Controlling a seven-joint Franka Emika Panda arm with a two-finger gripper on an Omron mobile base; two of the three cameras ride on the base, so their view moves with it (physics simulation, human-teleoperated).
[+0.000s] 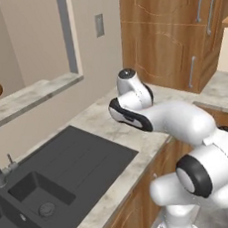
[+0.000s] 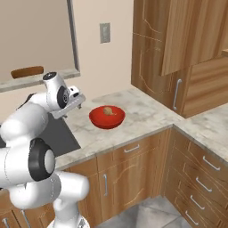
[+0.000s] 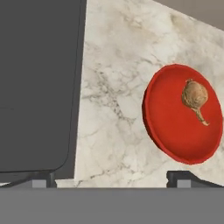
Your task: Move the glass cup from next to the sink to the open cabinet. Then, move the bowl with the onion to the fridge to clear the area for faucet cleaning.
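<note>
Glossy red round bowl (image 3: 181, 114) with knobbly tan onion (image 3: 195, 96) inside sits on veined marble counter (image 3: 113, 113), beside matte black sink (image 3: 37, 83). Gripper (image 3: 112, 177) jaws wide apart, empty, above counter.

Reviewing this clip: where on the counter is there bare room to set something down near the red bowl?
Bare marble lies between the sink edge and the bowl, which holds the onion. More free counter runs from the bowl toward the tall wooden cabinet. The open claw hangs over the strip beside the sink, the tightest spot.
</note>
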